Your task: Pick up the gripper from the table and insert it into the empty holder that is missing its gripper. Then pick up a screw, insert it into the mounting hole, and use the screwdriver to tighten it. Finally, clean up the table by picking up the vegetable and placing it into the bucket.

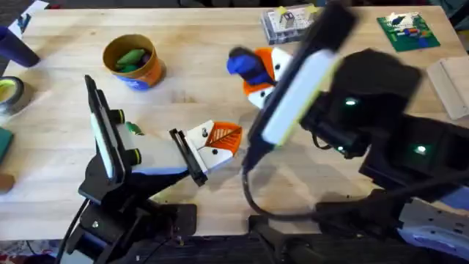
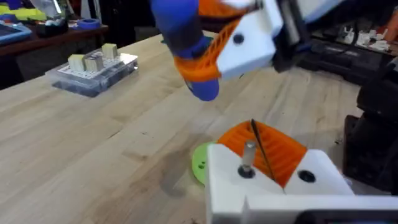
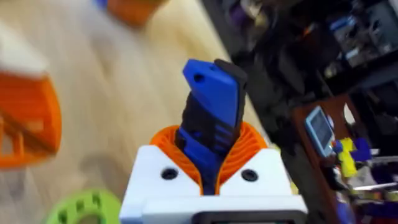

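- Found the screwdriver (image 3: 211,99) clamped between the ribbed pads of the right gripper (image 3: 208,140), lifted above the middle of the table (image 1: 190,88), toward its far edge.
- Judged it stiff, smooth-sided and fairly heavy; likely to twist if pinched near an end, so best taken around the thick body.
- Saw the left gripper closed; placed it near the front edge, with a metal screw (image 2: 247,155) upright just beside it.
- Saw the bucket (image 1: 133,62) near the far left corner, greens inside.
- Noted open wood between the two grippers; judged the green disc (image 2: 200,163) and the parts box (image 1: 287,22) at the far edge the things to avoid.
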You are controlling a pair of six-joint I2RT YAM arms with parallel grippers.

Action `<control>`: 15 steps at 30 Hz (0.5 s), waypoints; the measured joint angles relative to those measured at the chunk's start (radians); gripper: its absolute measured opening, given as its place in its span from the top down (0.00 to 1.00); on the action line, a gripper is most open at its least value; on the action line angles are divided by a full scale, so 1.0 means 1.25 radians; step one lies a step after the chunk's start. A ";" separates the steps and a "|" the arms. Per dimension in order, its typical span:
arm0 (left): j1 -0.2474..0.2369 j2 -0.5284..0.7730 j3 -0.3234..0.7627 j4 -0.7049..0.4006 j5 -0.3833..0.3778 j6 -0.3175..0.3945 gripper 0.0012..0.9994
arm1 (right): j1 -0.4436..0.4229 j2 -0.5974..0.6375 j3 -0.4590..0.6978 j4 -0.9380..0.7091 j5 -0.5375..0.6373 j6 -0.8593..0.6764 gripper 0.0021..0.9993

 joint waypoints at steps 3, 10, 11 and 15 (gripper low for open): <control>0.000 0.000 0.000 0.000 0.000 0.000 0.99 | -0.018 0.041 0.000 -0.099 0.030 -0.100 0.92; 0.000 0.000 0.000 0.000 0.000 0.000 0.99 | -0.111 0.187 0.001 -0.223 0.059 -0.273 0.92; 0.000 0.000 0.000 0.000 0.000 0.000 0.99 | -0.117 0.207 0.001 -0.237 0.061 -0.284 0.92; 0.006 0.000 0.000 -0.001 -0.023 0.000 0.99 | -0.123 0.268 0.009 -0.312 0.063 -0.302 0.92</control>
